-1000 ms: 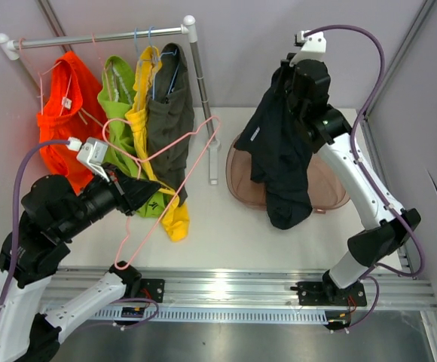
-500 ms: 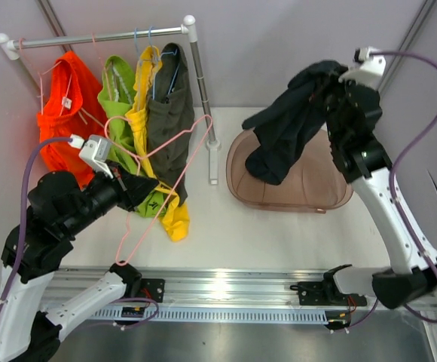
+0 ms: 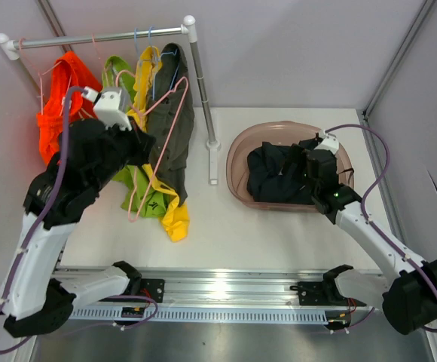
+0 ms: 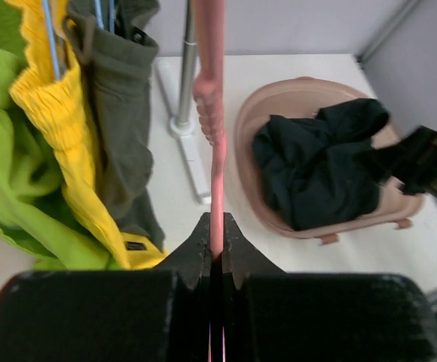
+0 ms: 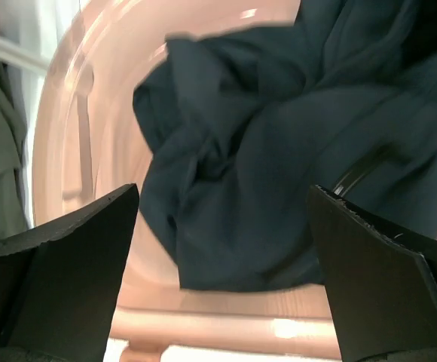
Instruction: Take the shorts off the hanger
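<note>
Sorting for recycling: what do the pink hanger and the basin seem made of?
Pink hanger: probably plastic or coated wire; thin, smooth, with a ribbed stretch. Basin: likely plastic; translucent brownish pink, glossy glints on its wall.

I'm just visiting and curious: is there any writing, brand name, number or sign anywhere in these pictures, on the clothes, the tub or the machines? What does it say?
No text can be read in any view.
Small dark mark on the lime green shorts, near the hem: too small to read.
Robot arms, rail, tub and other shorts: no lettering that can be made out.
</note>
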### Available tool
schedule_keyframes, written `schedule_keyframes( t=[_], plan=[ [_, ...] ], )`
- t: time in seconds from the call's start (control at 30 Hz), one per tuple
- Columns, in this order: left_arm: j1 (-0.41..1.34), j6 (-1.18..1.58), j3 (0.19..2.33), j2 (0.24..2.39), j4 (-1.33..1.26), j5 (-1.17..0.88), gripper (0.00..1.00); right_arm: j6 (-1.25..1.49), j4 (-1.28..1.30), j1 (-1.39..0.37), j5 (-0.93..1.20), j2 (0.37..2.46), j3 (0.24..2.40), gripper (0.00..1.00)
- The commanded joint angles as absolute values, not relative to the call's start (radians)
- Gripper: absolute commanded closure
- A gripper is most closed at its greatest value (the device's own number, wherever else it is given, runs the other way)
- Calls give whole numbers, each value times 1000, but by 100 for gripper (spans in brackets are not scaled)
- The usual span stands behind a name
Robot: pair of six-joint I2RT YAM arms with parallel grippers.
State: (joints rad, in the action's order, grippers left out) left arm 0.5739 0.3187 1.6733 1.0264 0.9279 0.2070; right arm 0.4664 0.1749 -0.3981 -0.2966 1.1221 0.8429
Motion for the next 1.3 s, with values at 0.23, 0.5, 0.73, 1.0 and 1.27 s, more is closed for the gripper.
schedule_keyframes(
  t=[0.23,0.5,0.73,1.0,1.27],
  plan=[
    [494,135,2017,1437,867,315,100,606,238,-672,-339,841,723,1],
    [376,132,2309,1695,908,321,100,709,340,-972,-482,707,647,1],
    [342,137,2454,1847,867,221,100,712,377,-1040,-558,686,634,1],
    [342,155,2500,1951,787,92,100,712,327,-1043,-549,715,601,1],
    [342,167,2445,1956,799,55,55,713,313,-1046,-537,723,581,1]
  ],
)
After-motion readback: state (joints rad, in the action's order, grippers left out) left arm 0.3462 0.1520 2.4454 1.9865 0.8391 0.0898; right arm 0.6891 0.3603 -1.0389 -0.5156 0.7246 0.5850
